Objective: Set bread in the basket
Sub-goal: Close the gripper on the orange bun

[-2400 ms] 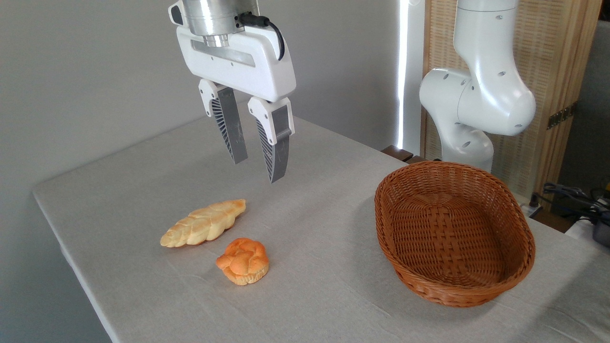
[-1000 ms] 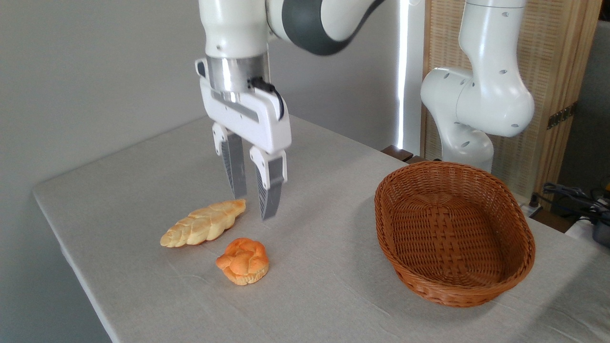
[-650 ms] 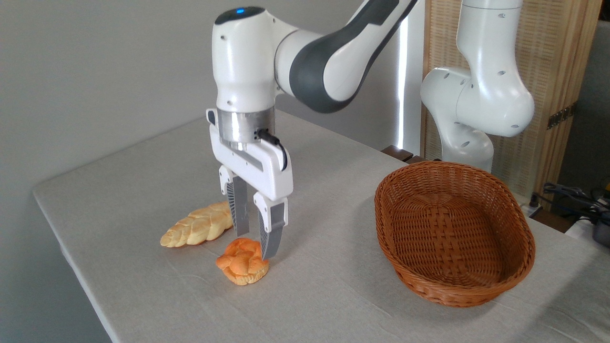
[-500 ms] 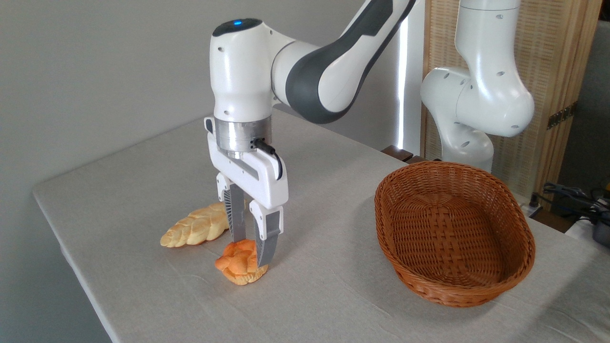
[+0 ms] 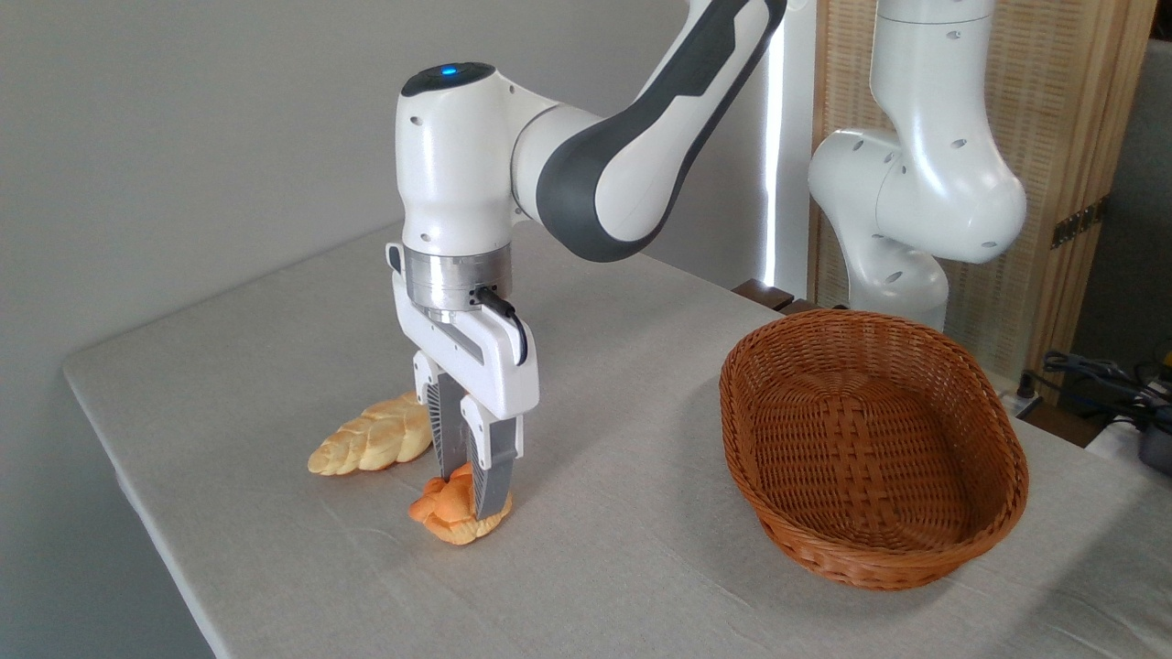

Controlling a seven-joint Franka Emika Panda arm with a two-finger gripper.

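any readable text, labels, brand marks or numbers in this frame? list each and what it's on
None: no word, number or logo can be read anywhere.
The arm and its hand: plain white and grey, only a blue light on top.
The bun, the braided loaf, the basket and the tablecloth: no print or tags.

The small round orange-golden knotted bun point(image 5: 446, 513) sits on the grey cloth-covered desk point(image 5: 275, 366) near its front left part, its paler base down on the cloth. Its top looks pressed in, squeezed narrow between the two grey fingers of the white gripper point(image 5: 474, 490) that stands upright over it. Well apart to the right lies the large oval reddish-brown woven wicker basket point(image 5: 998, 499), upright on the desk, with shallow flared sides and an open woven floor.
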